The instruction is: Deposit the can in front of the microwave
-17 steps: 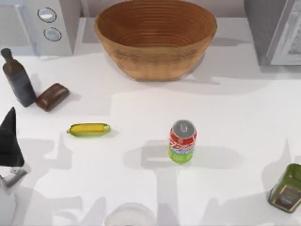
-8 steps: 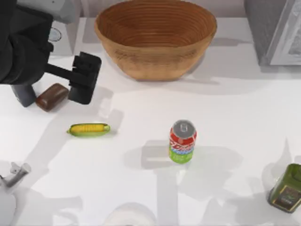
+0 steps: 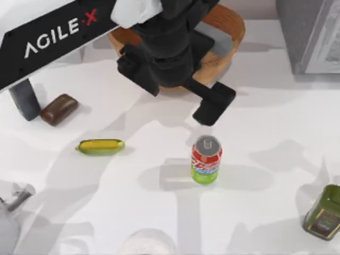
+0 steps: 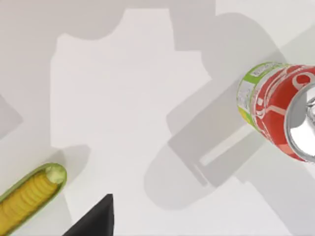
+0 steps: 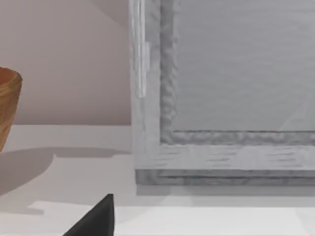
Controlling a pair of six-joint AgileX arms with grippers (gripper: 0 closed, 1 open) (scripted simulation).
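From overhead, I saw my left arm reaching in from the table's left rear, its black-and-white link lettered AGILEX crossing above the woven brown wicker bowl. The left gripper hung over the white table, just behind the small upright soda can, red above, bright green below, silver lid with pull tab. I could not tell whether its fingers were apart or together. It was not touching the can.

The can stood upright near the table's middle, well apart from the rear left corner, which the arm covered. In the left wrist view the can showed from above, with the green-husked yellow corn cob off to one side.

Overhead, the corn cob lay left of the can. A brown rounded block lay further left, beside a dark bottle's base. An olive-green labelled tin stood at the right front edge.

The right wrist view faced a darker grey box with a pale framed door.
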